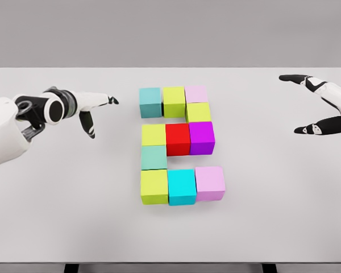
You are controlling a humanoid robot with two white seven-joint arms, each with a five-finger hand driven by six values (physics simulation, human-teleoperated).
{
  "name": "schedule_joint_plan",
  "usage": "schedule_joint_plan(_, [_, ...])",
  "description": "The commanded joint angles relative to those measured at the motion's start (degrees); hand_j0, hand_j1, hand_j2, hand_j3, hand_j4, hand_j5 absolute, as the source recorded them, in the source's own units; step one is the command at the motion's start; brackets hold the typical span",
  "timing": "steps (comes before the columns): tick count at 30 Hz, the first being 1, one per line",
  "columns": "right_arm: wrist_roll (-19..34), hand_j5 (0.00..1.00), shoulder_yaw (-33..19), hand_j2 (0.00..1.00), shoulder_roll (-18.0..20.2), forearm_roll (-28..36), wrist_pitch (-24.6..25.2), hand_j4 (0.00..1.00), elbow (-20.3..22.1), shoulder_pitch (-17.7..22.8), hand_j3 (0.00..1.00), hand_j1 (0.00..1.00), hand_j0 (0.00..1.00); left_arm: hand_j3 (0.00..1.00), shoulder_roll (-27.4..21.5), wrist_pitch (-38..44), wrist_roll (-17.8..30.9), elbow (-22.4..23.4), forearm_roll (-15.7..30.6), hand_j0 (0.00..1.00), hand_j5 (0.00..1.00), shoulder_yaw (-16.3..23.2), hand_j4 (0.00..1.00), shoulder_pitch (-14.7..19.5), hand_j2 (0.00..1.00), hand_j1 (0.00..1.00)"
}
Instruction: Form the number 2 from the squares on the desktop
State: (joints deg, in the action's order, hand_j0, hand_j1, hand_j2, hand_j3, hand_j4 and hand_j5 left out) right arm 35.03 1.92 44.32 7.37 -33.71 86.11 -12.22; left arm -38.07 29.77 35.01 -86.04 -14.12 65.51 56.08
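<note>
worktop (pixel 51 227): white, carries all eleven cubes in one cluster at centre.
far row: teal cube (pixel 150 102), olive cube (pixel 174 101), pale pink cube (pixel 196 94), left to right, touching.
right link: yellow-green cube (pixel 198 112) just nearer than the pale pink one, touching it.
middle row: yellow cube (pixel 154 135), red cube (pixel 178 139), purple cube (pixel 202 137), touching.
left link: mint cube (pixel 154 157) under the yellow one, near side.
near row: lime cube (pixel 154 186), cyan cube (pixel 182 186), lilac cube (pixel 209 183), touching.
shape: reads as a 2 already; rows slightly uneven, lilac cube sits a little far of the cyan one.
left hand (pixel 94 111): left of the cluster, above the worktop, fingers spread, holds nothing, near the teal cube but apart from it.
right hand (pixel 310 105): far right, well apart from the cubes, fingers loose and open, holds nothing.
stage (judgement): looks finished or at final tidy-up.
risk 1: left hand sweeping right could clip the teal or yellow cube and shove the left column, breaking the digit.
risk 2: any nudge to square up one cube pushes its neighbours, since all touch.
risk 3: pinching a cube out of the tight cluster has no finger room; neighbours would drag along.
risk 4: right hand coming in low could knock the purple or lilac cube off line.
</note>
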Motion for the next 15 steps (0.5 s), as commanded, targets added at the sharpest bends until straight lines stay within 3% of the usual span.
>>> schedule_joint_plan(1, [-0.03,1.00,0.27,1.00,-0.02,0.45,0.22,1.00,0.03,0.00,1.00,1.00,1.00,1.00,0.37,-0.15,-0.01,0.43,-0.56,1.00,1.00,0.84,1.00,-0.01,1.00,1.00])
schedule_joint_plan(3, [-0.03,1.00,1.85,1.00,-0.11,0.36,0.31,1.00,-0.06,-0.70,1.00,1.00,1.00,1.00,0.98,-0.15,-0.01,0.69,-0.74,1.00,1.00,3.04,1.00,2.02,1.00,1.00])
schedule_joint_plan(6, [-0.03,1.00,2.56,1.00,-0.11,0.36,0.31,1.00,-0.24,-1.50,1.00,1.00,1.00,1.00,3.62,-0.32,-0.01,3.15,-4.16,1.00,1.00,3.04,1.00,2.02,1.00,1.00])
schedule_joint_plan(15, [-0.03,1.00,4.23,1.00,-0.20,-0.25,0.22,1.00,-0.85,-1.76,1.00,1.00,1.00,1.00,4.59,-1.20,-0.01,3.68,-5.48,1.00,1.00,4.01,1.00,2.46,1.00,1.00])
